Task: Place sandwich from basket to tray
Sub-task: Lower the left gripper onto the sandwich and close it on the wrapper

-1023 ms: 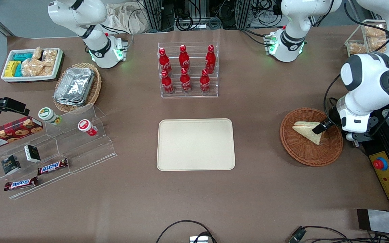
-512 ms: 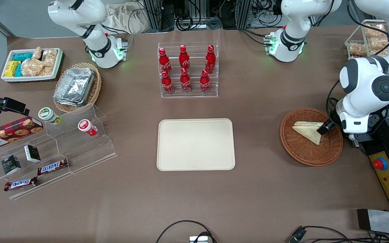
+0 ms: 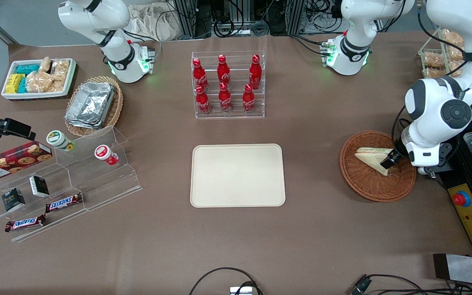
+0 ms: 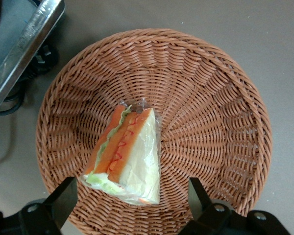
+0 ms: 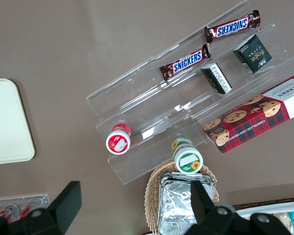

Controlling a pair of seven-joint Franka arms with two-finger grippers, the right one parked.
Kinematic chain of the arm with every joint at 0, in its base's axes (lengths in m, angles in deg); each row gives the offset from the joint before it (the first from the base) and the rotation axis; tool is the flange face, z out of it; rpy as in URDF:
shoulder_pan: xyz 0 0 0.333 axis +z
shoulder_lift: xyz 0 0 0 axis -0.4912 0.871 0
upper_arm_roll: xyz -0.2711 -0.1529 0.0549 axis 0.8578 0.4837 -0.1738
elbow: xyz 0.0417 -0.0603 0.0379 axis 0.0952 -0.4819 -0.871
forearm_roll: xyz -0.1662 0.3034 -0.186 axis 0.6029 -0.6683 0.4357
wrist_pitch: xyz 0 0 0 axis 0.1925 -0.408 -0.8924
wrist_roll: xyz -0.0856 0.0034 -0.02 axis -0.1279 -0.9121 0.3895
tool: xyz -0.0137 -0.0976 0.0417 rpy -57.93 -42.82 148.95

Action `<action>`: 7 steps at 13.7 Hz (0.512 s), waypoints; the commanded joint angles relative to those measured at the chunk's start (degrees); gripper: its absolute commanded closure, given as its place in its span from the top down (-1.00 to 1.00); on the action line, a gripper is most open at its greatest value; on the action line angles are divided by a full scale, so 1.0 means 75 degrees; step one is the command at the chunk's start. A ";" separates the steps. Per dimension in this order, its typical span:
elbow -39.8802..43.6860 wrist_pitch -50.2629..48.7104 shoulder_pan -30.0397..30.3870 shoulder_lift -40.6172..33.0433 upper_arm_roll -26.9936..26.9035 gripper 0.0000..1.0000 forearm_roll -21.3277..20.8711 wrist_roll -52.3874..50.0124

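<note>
Presently, the sandwich is seen lying in the basket, which rests on the desk toward the working arm's end; the gripper is held well above the basket at the sandwich's 3 o'clock edge in the front view; its fingers are spread apart, one on either side of the wrapped sandwich, and no contact with the wrap can be made out. The orange-red and green filling is shown along the cut edge, the pale bread beside it; the basket is otherwise bare. The tray is placed at the desk's centre, well apart from the basket, at its 9 o'clock.
</note>
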 commanded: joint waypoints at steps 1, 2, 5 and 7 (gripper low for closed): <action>-0.0196 0.0360 0.0054 0.0011 0.0003 1.00 -0.0157 -0.0191; -0.0196 0.0395 0.0042 0.0069 -0.0125 1.00 -0.0168 -0.0191; -0.0289 0.0710 0.0042 0.0210 -0.0184 1.00 -0.0168 -0.0191; -0.0395 0.0968 0.0042 0.0292 -0.0185 1.00 -0.0157 -0.0191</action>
